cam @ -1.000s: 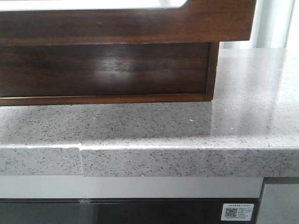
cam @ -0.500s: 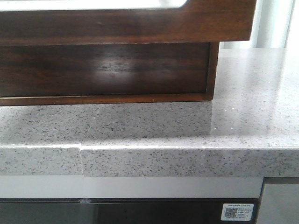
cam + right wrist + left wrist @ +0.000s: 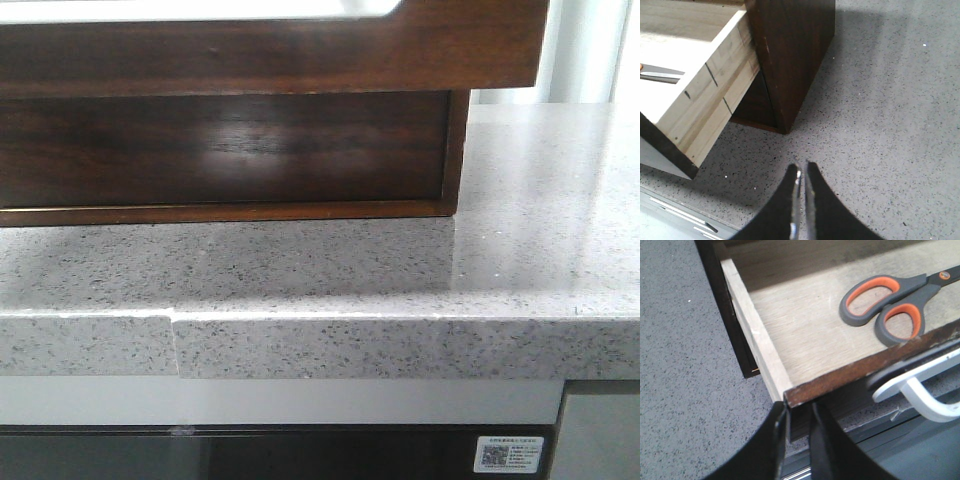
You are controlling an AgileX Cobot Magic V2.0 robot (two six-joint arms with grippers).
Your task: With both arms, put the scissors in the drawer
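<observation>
Your scissors (image 3: 890, 302) already lie flat on the pale floor of the drawer (image 3: 805, 330), which stands pulled out of its dark cabinet (image 3: 790, 55); their grey handles with orange linings rest near the drawer's front board, blades pointing sideways toward the drawer's right side. Your left gripper (image 3: 799, 427) is just outside the corner of that front board, its fingers slightly apart and not gripping it, just beside the pale side wall. A white curved handle (image 3: 920, 395) sits on the outer face of the front, further along from your left gripper. Your right gripper (image 3: 802, 177) hangs over the speckled grey counter (image 3: 890, 125), its fingers drawn nearly together with only a thin slit between them and nothing held, clear of the cabinet's corner and the drawer's pale side. From the front you see the drawer's glossy dark front (image 3: 270, 45) overhanging the cabinet, above the counter's edge.
</observation>
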